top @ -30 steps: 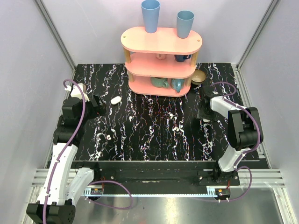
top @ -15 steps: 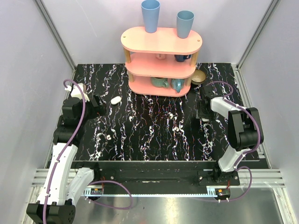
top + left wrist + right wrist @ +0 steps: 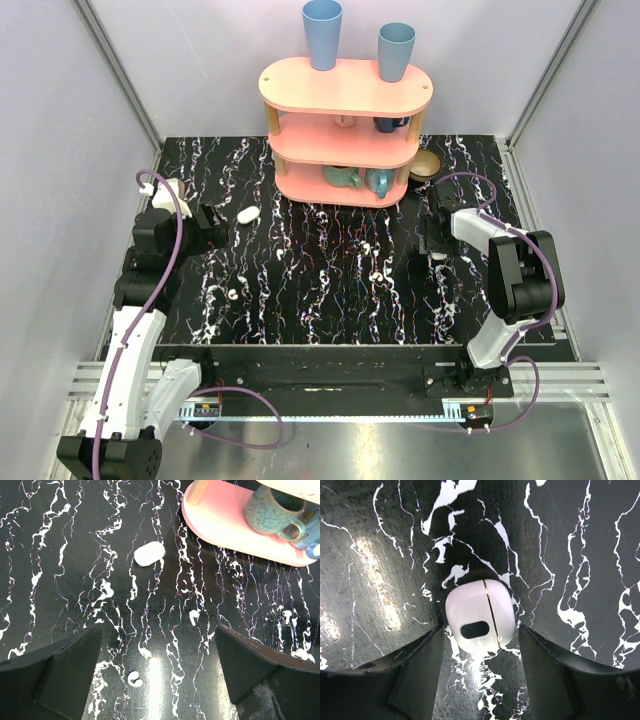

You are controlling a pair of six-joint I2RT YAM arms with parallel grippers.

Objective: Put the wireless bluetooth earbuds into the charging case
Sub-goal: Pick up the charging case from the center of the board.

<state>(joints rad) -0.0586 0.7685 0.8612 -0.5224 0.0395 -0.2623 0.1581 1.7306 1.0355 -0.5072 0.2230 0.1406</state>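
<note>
Closed charging case (image 3: 479,620) lies on the desk (image 3: 580,555), right of the middle, between the right fingers (image 3: 415,675). They flank it closely; cannot tell whether they press it or only stand beside. Left fingers (image 3: 65,670) spread wide, empty, above loose earbuds (image 3: 134,678). Case looks light, rigid and glossy, so probably slippery. Best pinched across its broad sides, off the seam.
</note>
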